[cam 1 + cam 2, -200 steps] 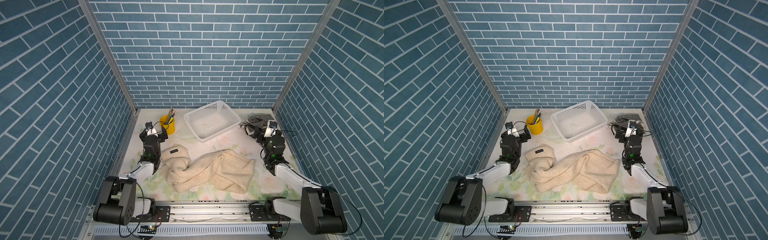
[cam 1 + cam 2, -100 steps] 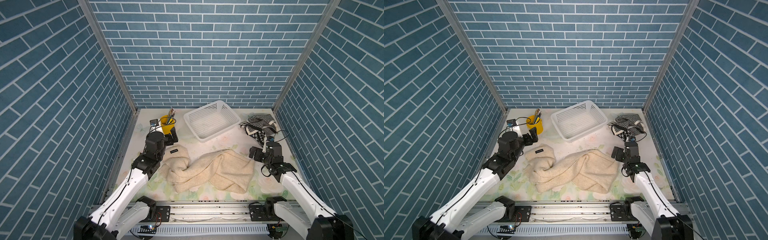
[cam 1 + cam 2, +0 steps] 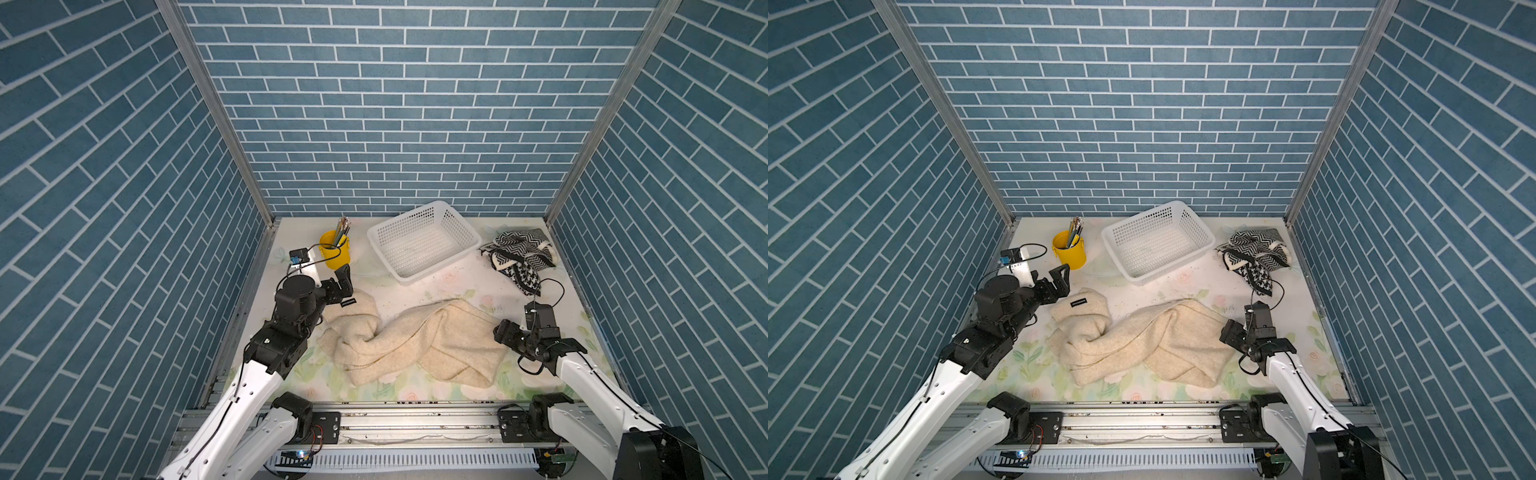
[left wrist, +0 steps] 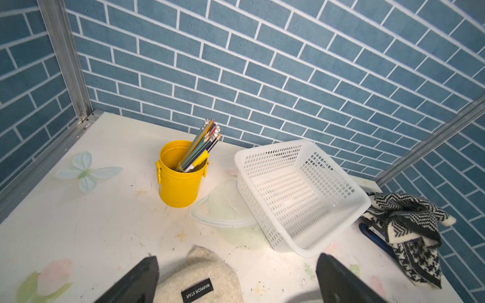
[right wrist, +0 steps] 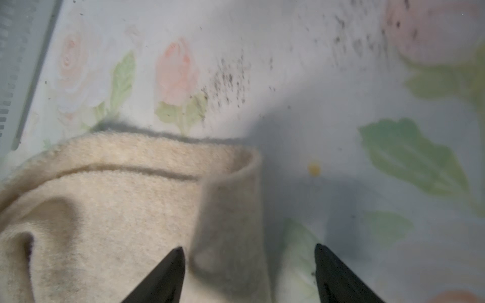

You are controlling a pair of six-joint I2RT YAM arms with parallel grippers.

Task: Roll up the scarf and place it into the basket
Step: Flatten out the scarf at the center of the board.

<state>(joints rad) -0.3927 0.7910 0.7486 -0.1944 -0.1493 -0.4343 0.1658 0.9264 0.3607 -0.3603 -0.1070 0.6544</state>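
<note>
first grab: right end effector, jaws apart, straddles a fold of the scarf; left end effector gapes wide over its labelled end. next: pinch, then start rolling.

R gripper jaws apart w/ scarf fold between, on floral mat

Right wrist view blurred — the scarf runs off its edge; in the left wrist view a blue object lies half-hidden under patterned knit.
</note>
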